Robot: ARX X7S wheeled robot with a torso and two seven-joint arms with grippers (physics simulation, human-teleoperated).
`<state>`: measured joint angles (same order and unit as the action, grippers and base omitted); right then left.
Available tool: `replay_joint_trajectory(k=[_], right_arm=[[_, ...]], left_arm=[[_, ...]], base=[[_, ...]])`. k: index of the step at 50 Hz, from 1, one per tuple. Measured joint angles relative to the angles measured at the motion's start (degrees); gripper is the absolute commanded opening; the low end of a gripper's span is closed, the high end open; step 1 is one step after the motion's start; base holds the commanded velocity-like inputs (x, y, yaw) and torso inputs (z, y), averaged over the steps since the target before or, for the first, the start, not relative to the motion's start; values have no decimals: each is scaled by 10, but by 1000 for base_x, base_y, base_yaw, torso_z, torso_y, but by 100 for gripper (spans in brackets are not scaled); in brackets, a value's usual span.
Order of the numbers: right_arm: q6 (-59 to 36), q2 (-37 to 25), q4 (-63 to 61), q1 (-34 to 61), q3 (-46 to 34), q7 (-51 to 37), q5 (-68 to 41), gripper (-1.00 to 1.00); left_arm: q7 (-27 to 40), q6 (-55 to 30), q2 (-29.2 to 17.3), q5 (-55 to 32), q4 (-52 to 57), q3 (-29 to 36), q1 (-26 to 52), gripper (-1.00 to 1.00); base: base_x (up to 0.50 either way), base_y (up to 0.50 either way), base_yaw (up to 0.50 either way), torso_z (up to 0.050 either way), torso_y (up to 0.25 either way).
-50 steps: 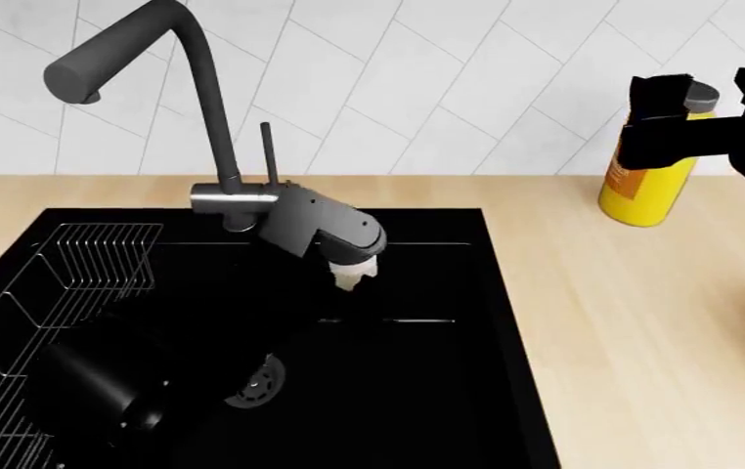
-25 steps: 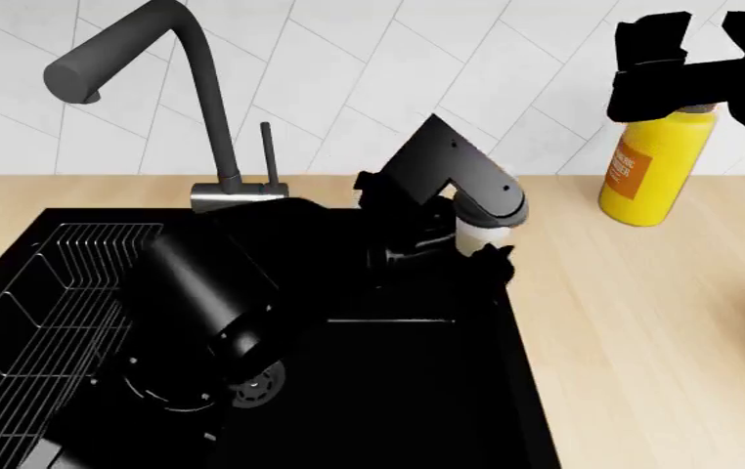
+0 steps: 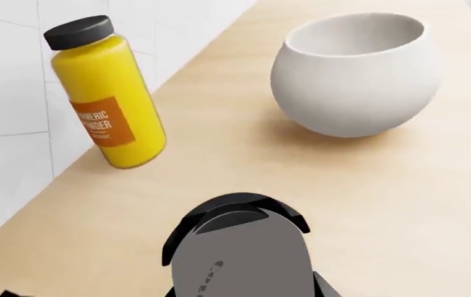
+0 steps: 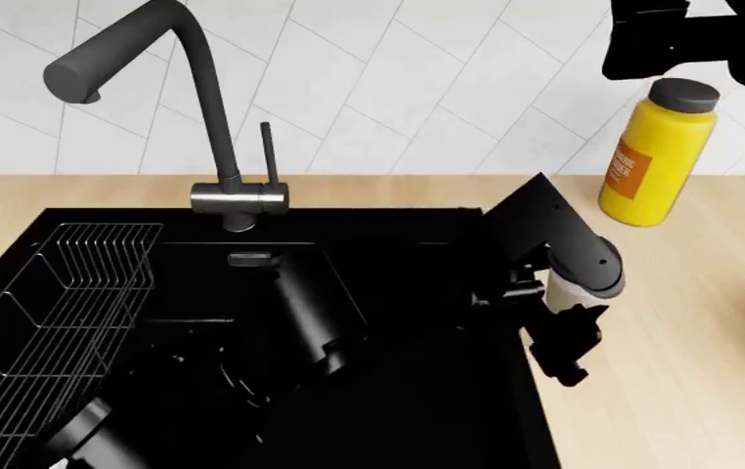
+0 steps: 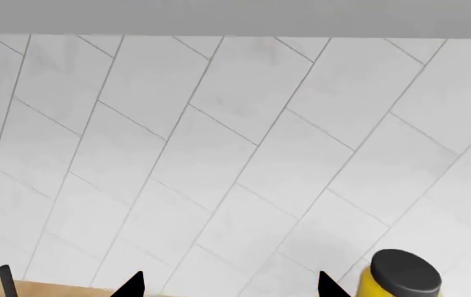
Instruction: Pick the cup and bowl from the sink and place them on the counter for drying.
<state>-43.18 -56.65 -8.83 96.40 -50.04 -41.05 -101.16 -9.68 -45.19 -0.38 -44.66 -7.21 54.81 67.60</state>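
Observation:
My left gripper point(image 4: 550, 315) is shut on the cup point(image 4: 568, 289), a small whitish tumbler with a dark top, held over the right rim of the black sink point(image 4: 412, 396) where it meets the counter point(image 4: 666, 337). The left wrist view has the cup point(image 3: 242, 257) filling the foreground and hiding the jaws. Beyond it the white bowl point(image 3: 355, 71) stands upright on the counter point(image 3: 384, 204). My right gripper point(image 4: 666, 39) hangs high near the tiled wall, above the yellow bottle. In the right wrist view its fingertips point(image 5: 132, 286) are spread wide with only wall tiles between them.
A yellow bottle point(image 4: 653, 161) with a black cap stands on the counter at the back right, also seen as the bottle point(image 3: 107, 96). The tall dark faucet point(image 4: 203, 98) rises behind the sink. A wire rack point(image 4: 53, 293) sits at the sink's left side.
My left arm has swung the cup out of the basin and to the right, to the sink's right rim. My right gripper has risen clear above the yellow bottle.

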Motion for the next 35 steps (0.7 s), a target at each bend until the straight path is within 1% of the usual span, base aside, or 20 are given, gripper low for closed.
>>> replay_joint_trajectory(k=[11, 16, 20, 25, 35], right_arm=[[8, -12, -20, -19, 2, -11, -19, 100], [12, -17, -28, -27, 4, -15, -26, 100], [14, -21, -32, -31, 5, -17, -29, 100], [15, -25, -36, -33, 6, -20, -33, 100], [19, -28, -41, -39, 8, -20, -34, 100]], left_arm=[[41, 173, 2, -138, -98, 189, 69, -100], [52, 224, 3, -174, -123, 252, 82, -100], [59, 250, 3, -186, -136, 284, 85, -100], [66, 269, 3, -190, -143, 309, 81, -100], [74, 282, 4, -185, -143, 325, 75, -100]], base=[[0, 0, 0, 0, 0], [0, 0, 0, 0, 0], [0, 0, 0, 0, 0], [0, 0, 0, 0, 0], [0, 0, 0, 0, 0]])
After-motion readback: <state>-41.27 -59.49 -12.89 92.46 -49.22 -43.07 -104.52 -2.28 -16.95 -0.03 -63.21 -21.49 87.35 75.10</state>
